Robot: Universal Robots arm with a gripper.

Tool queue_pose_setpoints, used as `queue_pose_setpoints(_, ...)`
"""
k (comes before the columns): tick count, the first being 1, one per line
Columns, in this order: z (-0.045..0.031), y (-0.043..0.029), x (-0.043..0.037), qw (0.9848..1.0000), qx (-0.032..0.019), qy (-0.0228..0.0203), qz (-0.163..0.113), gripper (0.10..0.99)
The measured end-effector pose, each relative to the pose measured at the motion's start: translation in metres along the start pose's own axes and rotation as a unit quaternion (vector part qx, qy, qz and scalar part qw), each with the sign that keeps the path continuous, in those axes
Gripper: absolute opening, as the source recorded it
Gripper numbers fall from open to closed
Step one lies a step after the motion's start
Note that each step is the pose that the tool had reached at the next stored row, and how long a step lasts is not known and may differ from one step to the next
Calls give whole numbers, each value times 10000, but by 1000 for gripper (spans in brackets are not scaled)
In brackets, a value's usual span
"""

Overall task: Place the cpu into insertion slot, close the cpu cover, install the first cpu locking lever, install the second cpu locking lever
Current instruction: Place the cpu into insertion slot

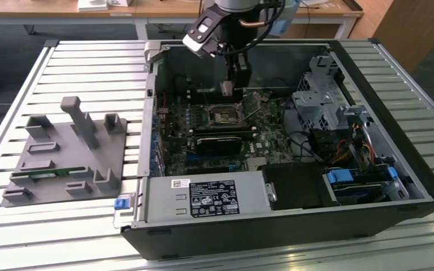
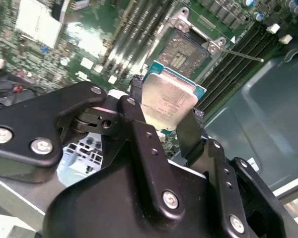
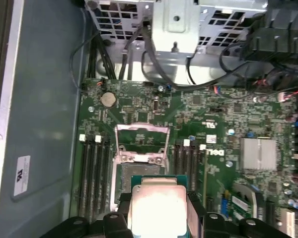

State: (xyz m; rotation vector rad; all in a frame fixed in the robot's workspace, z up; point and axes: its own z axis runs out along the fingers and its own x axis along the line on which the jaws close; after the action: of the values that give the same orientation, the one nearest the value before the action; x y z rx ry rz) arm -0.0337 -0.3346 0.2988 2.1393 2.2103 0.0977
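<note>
My gripper (image 2: 166, 110) is shut on the cpu (image 2: 170, 99), a flat square chip with a silvery-tan top, clamped at two opposite edges by the black fingers (image 2: 137, 96). In the exterior view the gripper (image 1: 229, 89) hangs inside the open computer case, a little above and behind the insertion slot (image 1: 226, 114). The insertion slot (image 3: 123, 174) is bare and dark-centred, partly hidden by the cpu (image 3: 156, 206). The cpu cover (image 3: 142, 129) is swung open beside the slot. A thin locking lever (image 2: 242, 54) sticks out from the slot's (image 2: 185, 53) edge.
A long black card (image 1: 218, 142) lies just in front of the slot. A metal drive cage (image 1: 319, 101) and cables fill the exterior view's right side of the case; the power supply (image 1: 205, 197) sits at the front. A grey fixture (image 1: 66, 152) stands on the slatted table at the exterior view's left.
</note>
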Motion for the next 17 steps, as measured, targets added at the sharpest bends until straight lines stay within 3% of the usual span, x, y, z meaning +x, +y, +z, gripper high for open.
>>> queue_pose_setpoints(6,109,-8,60,9998,1,-16,174,525)
queue_pose_setpoints(10,182,-13,116,9999,0,-12,139,525)
queue_pose_setpoints(17,308,-41,125,10000,0,-1,8,525)
